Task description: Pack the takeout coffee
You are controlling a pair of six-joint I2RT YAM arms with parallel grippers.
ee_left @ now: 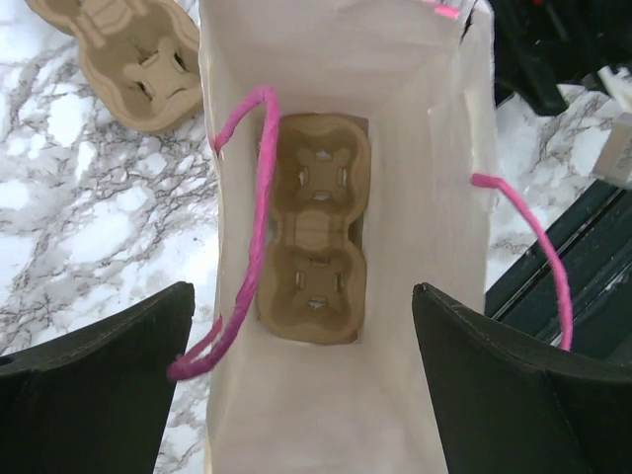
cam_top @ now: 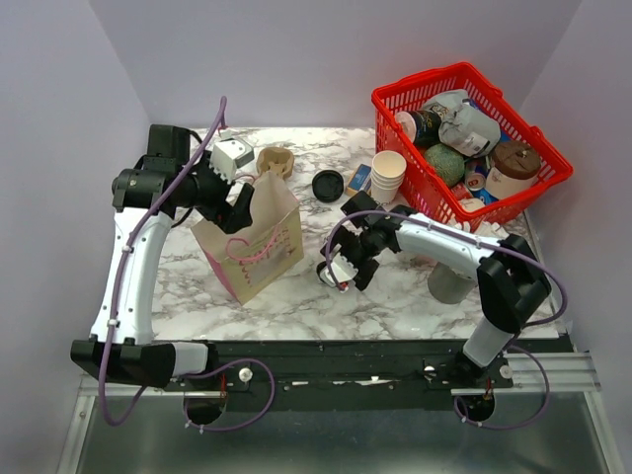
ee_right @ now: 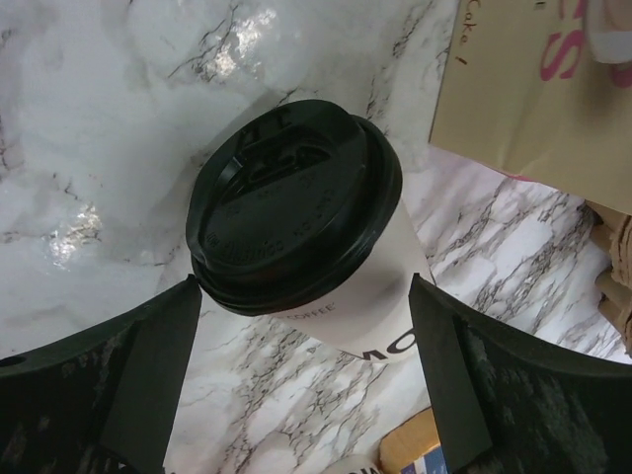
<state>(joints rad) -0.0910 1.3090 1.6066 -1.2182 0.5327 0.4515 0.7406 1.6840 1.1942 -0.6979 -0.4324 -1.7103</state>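
The takeout coffee (ee_right: 291, 222), a white paper cup with a black lid on it, stands upright on the marble. My right gripper (ee_right: 306, 326) is open, with one finger on each side of the cup. From above, the right gripper (cam_top: 348, 259) covers most of the cup. A brown paper bag (cam_top: 259, 252) with pink handles stands to the left. My left gripper (ee_left: 301, 336) hangs open over the bag's mouth with nothing held. A cardboard cup carrier (ee_left: 314, 227) lies flat on the bag's bottom.
A red basket (cam_top: 513, 197) full of packets and cups stands at the back right. In front of it is a stack of white cups (cam_top: 388, 176). A loose black lid (cam_top: 328, 185) and a second cardboard carrier (cam_top: 276, 160) lie behind the bag. A grey cup (cam_top: 449, 281) sits under the right arm.
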